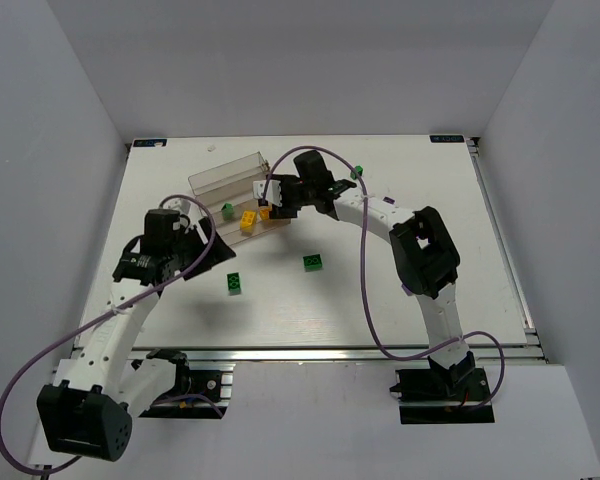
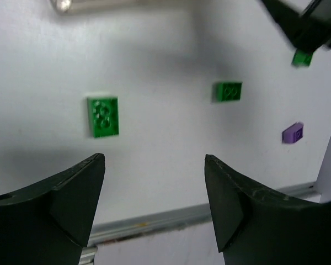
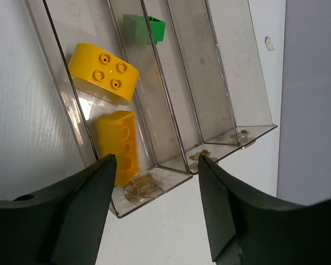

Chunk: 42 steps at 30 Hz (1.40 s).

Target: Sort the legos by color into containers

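Black fingers of the left gripper (image 2: 154, 165) fill the bottom of my left wrist view, spread wide with nothing between them. Beyond them, on the white table (image 2: 171, 44), I see a green brick (image 2: 103, 116) lying flat with its studs up. A second green brick (image 2: 228, 91) lies off to its right and a purple brick (image 2: 293, 133) farther right, all well apart.

On my right wrist view the right gripper (image 3: 155, 163) is likewise spread wide and holds nothing; it hangs over one end of the clear stepped tray (image 3: 209, 83). In the tray's leftmost channel lie a four-stud yellow brick (image 3: 103, 73) and, nearer the end wall, a longer yellow brick (image 3: 120, 144). A third green brick (image 3: 144, 27) sits in the middle channel.
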Tool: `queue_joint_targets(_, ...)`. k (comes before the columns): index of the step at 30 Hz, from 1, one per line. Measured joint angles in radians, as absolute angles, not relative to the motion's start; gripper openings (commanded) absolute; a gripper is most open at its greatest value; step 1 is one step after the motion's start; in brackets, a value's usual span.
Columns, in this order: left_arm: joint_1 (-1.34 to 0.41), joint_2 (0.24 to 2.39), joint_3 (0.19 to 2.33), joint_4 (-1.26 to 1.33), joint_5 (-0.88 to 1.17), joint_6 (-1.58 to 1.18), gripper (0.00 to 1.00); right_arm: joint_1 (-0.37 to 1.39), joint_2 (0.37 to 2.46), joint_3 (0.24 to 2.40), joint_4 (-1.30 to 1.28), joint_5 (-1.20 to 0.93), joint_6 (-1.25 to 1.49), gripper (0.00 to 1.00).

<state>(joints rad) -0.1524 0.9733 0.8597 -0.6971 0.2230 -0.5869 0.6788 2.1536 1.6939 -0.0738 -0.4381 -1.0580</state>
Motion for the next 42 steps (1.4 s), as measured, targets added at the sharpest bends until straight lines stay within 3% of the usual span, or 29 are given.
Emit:
queue_joint_targets(5,-0.157,0.967,0.783,-0.735,0.267,-0.582,0.83,0.680,2.154,1.695,-0.064,-0.429,-1.041,0.70)
queue_joint_targets(12,-0.186,1.061,0.762,-0.709,0.270,-0.569,0.82,0.657,2.098,1.685,-0.056,-0.438,-0.842,0.53)
queue_joint_targets(13,-0.195,1.084,0.760,-0.702,0.263,-0.568,0.82,0.646,2.051,1.639,-0.053,-0.449,-0.802,0.55)
queue_joint_targets(17,-0.249,1.213,0.760,-0.673,0.207,-0.568,0.82,0.587,1.785,1.399,0.006,-0.509,-0.639,0.89)
queue_joint_targets(22,-0.327,1.362,0.780,-0.676,0.096,-0.568,0.81,0.543,1.552,1.249,0.063,-0.564,-0.508,0.88)
queue_joint_targets(27,-0.394,1.490,0.868,-0.672,-0.047,-0.575,0.77,0.542,1.490,1.172,0.081,-0.599,-0.419,0.77)
queue_joint_targets(34,-0.455,1.606,0.925,-0.649,-0.158,-0.598,0.48,0.528,1.489,1.129,0.047,-0.611,-0.381,0.61)
queue_joint_targets(35,-0.463,1.613,0.925,-0.649,-0.167,-0.601,0.40,0.525,1.489,1.129,0.047,-0.612,-0.381,0.57)
queue_joint_targets(39,-0.485,1.610,0.925,-0.652,-0.194,-0.610,0.25,0.514,1.489,1.129,0.025,-0.623,-0.392,0.43)
queue_joint_targets(42,-0.494,1.590,0.951,-0.676,-0.194,-0.610,0.22,0.501,1.489,1.130,-0.026,-0.645,-0.440,0.46)
